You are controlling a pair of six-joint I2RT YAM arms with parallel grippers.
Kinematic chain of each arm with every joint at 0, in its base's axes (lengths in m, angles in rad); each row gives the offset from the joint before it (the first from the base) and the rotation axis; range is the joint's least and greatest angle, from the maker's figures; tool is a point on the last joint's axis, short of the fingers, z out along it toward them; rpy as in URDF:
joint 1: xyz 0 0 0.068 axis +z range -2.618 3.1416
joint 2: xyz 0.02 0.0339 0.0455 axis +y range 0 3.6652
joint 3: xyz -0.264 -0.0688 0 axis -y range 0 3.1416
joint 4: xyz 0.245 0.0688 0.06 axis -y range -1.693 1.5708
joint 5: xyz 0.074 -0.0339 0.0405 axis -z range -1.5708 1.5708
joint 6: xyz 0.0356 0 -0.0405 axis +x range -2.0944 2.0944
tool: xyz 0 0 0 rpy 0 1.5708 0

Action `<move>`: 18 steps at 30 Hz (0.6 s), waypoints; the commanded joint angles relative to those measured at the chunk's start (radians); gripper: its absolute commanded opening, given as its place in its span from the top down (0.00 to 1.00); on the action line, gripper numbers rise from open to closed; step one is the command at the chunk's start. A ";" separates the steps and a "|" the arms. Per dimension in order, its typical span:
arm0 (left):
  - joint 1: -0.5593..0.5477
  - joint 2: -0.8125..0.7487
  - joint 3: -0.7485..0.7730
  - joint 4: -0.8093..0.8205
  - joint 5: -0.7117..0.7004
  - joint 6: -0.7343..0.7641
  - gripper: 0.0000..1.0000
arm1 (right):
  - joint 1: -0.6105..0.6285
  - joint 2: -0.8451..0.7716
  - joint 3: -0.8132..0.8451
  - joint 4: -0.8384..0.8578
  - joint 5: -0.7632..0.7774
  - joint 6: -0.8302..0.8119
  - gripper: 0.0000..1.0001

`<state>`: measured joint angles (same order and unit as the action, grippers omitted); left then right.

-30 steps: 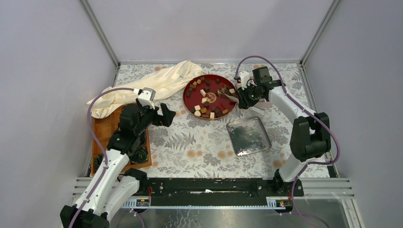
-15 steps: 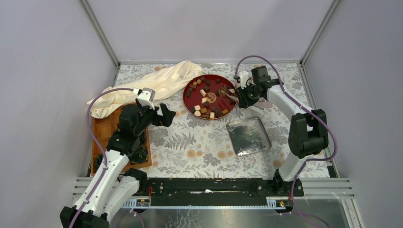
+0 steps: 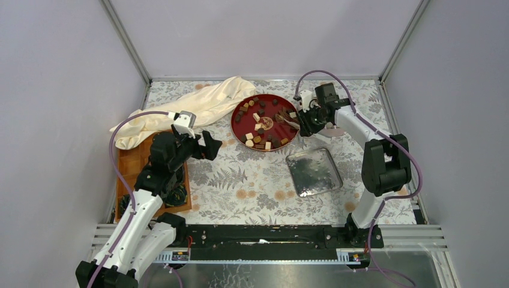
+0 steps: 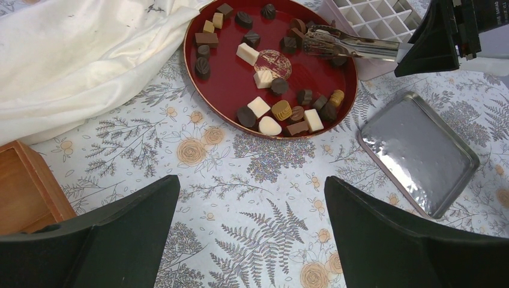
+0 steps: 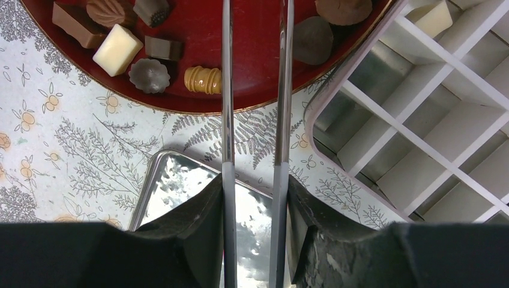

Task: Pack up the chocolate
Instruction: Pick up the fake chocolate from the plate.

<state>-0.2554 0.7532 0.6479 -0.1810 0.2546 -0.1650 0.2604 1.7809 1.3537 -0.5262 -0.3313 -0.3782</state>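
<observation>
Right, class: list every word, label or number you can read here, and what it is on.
White print on the black right wrist housing: too blurred to read.
Gold emblem on the round red tray: too small to read.
No other text.

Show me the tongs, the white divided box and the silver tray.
tongs (image 4: 360, 47), left wrist view, mid-length of the arms.
white divided box (image 4: 378, 13), left wrist view, its divider grid.
silver tray (image 4: 420, 153), left wrist view, bare centre.
</observation>
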 commanded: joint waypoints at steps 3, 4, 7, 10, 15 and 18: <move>0.004 0.001 -0.002 0.027 0.001 0.006 0.01 | 0.013 0.020 0.074 0.009 0.001 0.025 0.57; 0.004 0.003 -0.001 0.027 0.002 0.005 0.01 | 0.013 0.026 0.079 0.009 0.004 0.027 0.57; 0.004 0.004 0.000 0.027 0.006 0.004 0.01 | 0.015 0.044 0.091 0.007 0.008 0.030 0.56; 0.004 0.003 0.000 0.027 0.004 0.005 0.01 | 0.017 0.061 0.107 0.004 0.011 0.034 0.55; 0.003 0.006 -0.001 0.026 0.000 0.005 0.01 | 0.032 0.092 0.132 0.001 0.049 0.039 0.54; 0.004 0.009 -0.001 0.027 0.002 0.005 0.01 | 0.041 0.109 0.147 0.001 0.068 0.040 0.54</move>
<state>-0.2554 0.7586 0.6479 -0.1806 0.2546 -0.1650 0.2775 1.8797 1.4357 -0.5404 -0.2981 -0.3508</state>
